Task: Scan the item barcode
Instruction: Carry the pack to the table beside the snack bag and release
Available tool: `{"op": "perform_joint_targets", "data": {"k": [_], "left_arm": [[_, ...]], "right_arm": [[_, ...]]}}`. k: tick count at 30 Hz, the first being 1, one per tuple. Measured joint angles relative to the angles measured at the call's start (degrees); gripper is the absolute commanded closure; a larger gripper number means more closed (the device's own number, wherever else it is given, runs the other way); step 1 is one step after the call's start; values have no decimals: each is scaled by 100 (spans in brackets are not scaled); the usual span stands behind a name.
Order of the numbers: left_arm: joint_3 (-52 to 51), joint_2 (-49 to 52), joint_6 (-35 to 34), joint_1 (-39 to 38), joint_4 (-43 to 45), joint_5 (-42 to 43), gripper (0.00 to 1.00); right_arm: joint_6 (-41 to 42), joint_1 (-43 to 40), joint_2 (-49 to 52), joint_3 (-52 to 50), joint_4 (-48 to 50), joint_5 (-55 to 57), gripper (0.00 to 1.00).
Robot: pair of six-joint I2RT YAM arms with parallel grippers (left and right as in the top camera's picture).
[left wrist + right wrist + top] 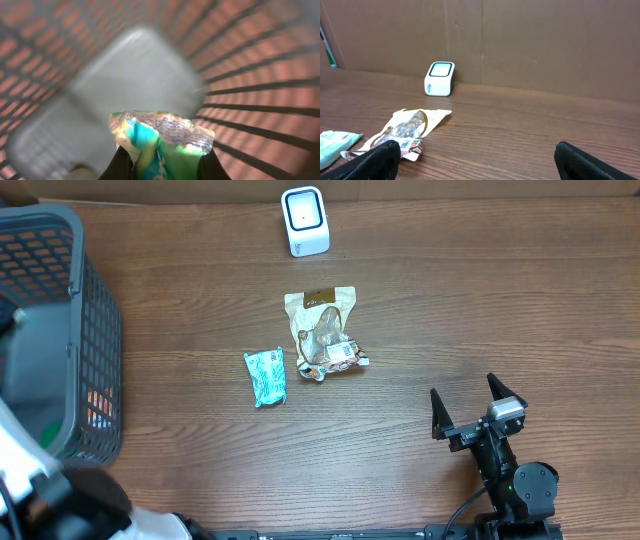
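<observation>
One thin pinch: my left fingers grip the packet inside the basket, so it may slip or catch the wall; my right fingers are open.

Left wrist view smeared: basket mesh soft, print on green packet unreadable (crumpled too). Left fingers cut by bottom edge. Overhead, same basket cropped at left edge; label on brown pouch too small to read. Right wrist view clips teal packet at left edge.
</observation>
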Motion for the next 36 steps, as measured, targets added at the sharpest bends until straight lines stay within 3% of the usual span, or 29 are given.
{"op": "perform_joint_targets", "data": {"k": [7, 12, 18, 26, 29, 36], "left_arm": [[192, -1482, 35, -385, -264, 1344, 96], [229, -1880, 299, -1644, -911, 1598, 96], [-350, -1786, 380, -3314, -1062, 1187, 94], [-2184, -1038, 125, -5038, 122, 691, 91], [-2728, -675, -37, -5512, 769, 595, 81], [-3036, 33, -297, -6245, 1355, 402, 74]], "right_arm": [[-2, 0, 0, 0, 0, 0, 0], [2, 0, 0, 0, 2, -2, 0], [-2, 2, 0, 0, 0, -2, 0], [-2, 2, 0, 0, 0, 0, 0], [0, 0, 0, 0, -2, 0, 0], [-2, 0, 0, 0, 0, 2, 0]]}}
